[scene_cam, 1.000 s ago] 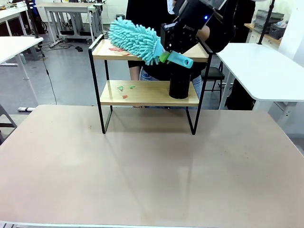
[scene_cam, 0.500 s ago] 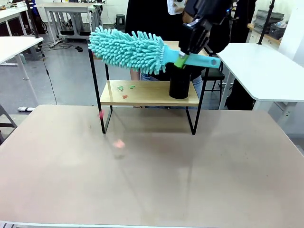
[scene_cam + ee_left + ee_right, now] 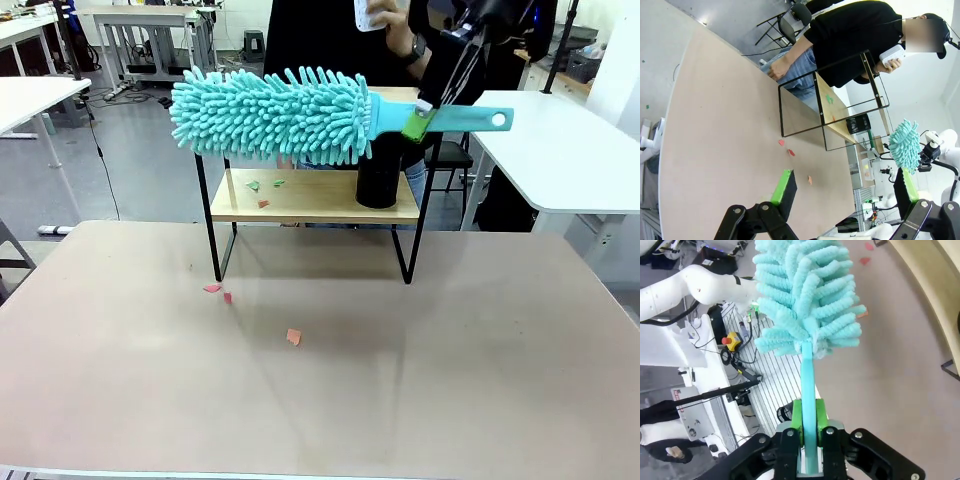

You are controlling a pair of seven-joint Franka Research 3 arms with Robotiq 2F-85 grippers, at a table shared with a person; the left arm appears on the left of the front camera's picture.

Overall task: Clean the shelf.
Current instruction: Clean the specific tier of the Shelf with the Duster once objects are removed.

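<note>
Table (image 3: 420, 400): beige top; white tables, grey floor beyond. Shelf (image 3: 320, 196) at far table edge, person behind it. Teal duster (image 3: 270, 113) horizontal across shelf's top board. Right gripper (image 3: 419, 121) above shelf's right end, clamped on duster handle. Left gripper (image 3: 845, 192) jaws wide, empty, well apart from shelf. Paper scraps (image 3: 293, 337) on table near shelf legs.

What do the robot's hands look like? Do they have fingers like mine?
Only two each. The left gripper and the right gripper are black, jointed claws tipped with bright green pads. The left arm is white and rounded.
</note>
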